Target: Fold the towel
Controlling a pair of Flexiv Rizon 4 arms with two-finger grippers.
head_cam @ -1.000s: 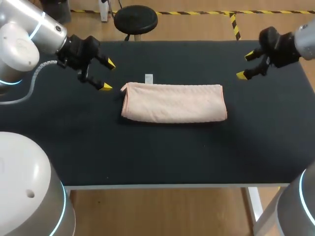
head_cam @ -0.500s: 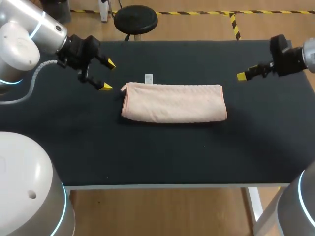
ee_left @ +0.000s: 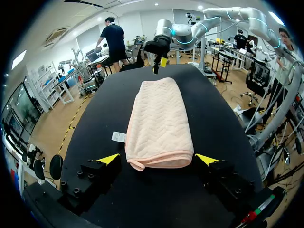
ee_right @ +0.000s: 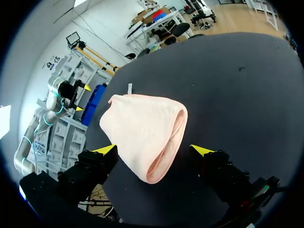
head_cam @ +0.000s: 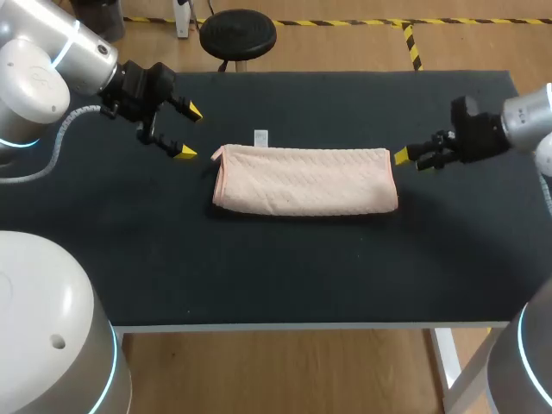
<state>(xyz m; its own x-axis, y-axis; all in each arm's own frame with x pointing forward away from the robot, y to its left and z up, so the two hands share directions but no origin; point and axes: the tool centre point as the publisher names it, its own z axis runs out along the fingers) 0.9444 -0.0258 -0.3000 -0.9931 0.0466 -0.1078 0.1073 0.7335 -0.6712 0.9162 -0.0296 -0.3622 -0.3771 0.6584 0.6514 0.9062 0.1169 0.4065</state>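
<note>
Near the middle of the bench (head_cam: 285,276): the pink towel (head_cam: 304,179), lying flat as a long doubled band, long axis running left to right, from one arm toward the other. Just beside its right short end: the right hand (head_cam: 405,159), spread wide and holding nothing (in its own wrist view, one finger on each side of the rounded end, no contact visible). Near the left end, but apart from it: the left hand (head_cam: 187,131), also spread and empty. Probably nearer for the next grasp: the right.

Open tabletop (head_cam: 285,267) rings the towel (head_cam: 304,179), with only a small white tag (head_cam: 260,137) beside its far edge.
</note>
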